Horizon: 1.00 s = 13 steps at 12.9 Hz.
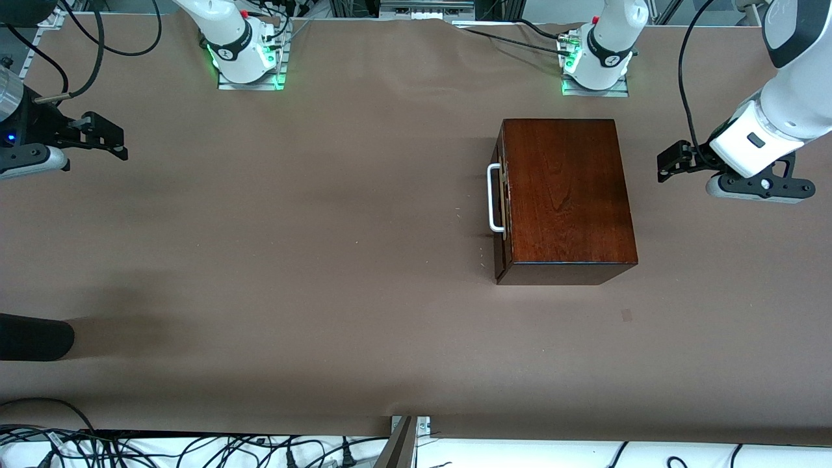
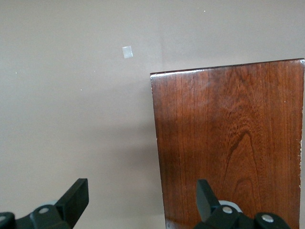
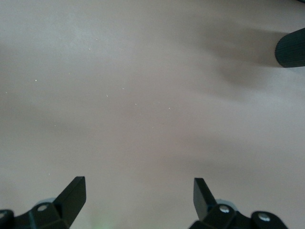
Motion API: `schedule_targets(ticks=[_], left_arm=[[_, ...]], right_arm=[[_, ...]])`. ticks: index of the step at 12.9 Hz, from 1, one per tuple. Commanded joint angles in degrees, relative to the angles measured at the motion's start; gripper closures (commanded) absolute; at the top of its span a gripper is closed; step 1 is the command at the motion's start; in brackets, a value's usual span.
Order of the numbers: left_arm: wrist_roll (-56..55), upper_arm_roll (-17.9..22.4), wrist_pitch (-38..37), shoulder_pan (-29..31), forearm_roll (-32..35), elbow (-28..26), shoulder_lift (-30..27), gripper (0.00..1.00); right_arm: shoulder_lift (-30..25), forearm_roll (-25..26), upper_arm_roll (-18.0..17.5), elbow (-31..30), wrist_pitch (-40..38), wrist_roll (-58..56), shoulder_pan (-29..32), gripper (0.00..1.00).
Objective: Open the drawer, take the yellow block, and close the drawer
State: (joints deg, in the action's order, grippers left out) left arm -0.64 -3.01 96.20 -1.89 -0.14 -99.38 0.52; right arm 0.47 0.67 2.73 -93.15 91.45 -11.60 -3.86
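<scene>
One wooden box (image 1: pixel 567 195) on the table (image 1: pixel 292 260), glossy mahogany, lying toward the left arm's end. One drawer, shut flush into the box; its dark front (image 1: pixel 500 195) faces the right arm's end of the table. One white bar handle (image 1: pixel 494 198) on that front, nothing touching it. Box contents hidden with the drawer closed. No yellow block is visible in any view.

Two arms, two grippers. Left gripper (image 1: pixel 669 162) hangs in the air over bare table just beside the box, at the left arm's end, apart from the wood. Jaws wide: in the left wrist view the two black fingers (image 2: pixel 76 198) stand well apart, one over the tabletop, one over the box's top, nothing between them. Right gripper (image 1: pixel 107 136) hovers at the right arm's end of the table, well apart from the box. Jaws wide and empty; the right wrist view shows both fingers (image 3: pixel 74 193) spread over plain brown surface.

One small pale patch (image 1: pixel 626 315) on the table, nearer to the front camera than the box. One dark rounded object (image 1: pixel 32 337) at the table's edge, right arm's end; cannot tell what it is.
</scene>
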Motion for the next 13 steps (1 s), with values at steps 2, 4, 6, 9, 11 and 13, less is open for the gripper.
schedule_targets(ticks=[2,4,6,9,11,13], left_arm=[[0.6,-0.2,0.0,0.3,0.1,0.2,-0.1,0.00],[0.5,-0.2,-0.1,0.3,0.1,0.2,-0.1,0.00],[0.7,-0.2,-0.1,0.4,0.0,0.2,0.0,0.00],[0.7,-0.2,-0.2,0.2,-0.1,0.2,0.0,0.00],[1.0,-0.3,-1.3,-0.6,-1.4,0.2,0.0,0.00],[-0.2,-2.5,-2.8,-1.8,-5.0,0.2,0.1,0.00]], right_arm=[[0.1,-0.4,-0.8,1.2,-1.1,0.5,0.9,0.00],[0.1,-0.5,-0.8,1.2,-1.1,0.5,0.9,0.00],[0.1,-0.5,-0.8,1.2,-1.1,0.5,0.9,0.00],[0.1,-0.5,-0.8,1.2,-1.1,0.5,0.9,0.00],[0.1,-0.5,-0.8,1.2,-1.1,0.5,0.9,0.00],[0.1,-0.5,-0.8,1.2,-1.2,0.5,0.9,0.00]])
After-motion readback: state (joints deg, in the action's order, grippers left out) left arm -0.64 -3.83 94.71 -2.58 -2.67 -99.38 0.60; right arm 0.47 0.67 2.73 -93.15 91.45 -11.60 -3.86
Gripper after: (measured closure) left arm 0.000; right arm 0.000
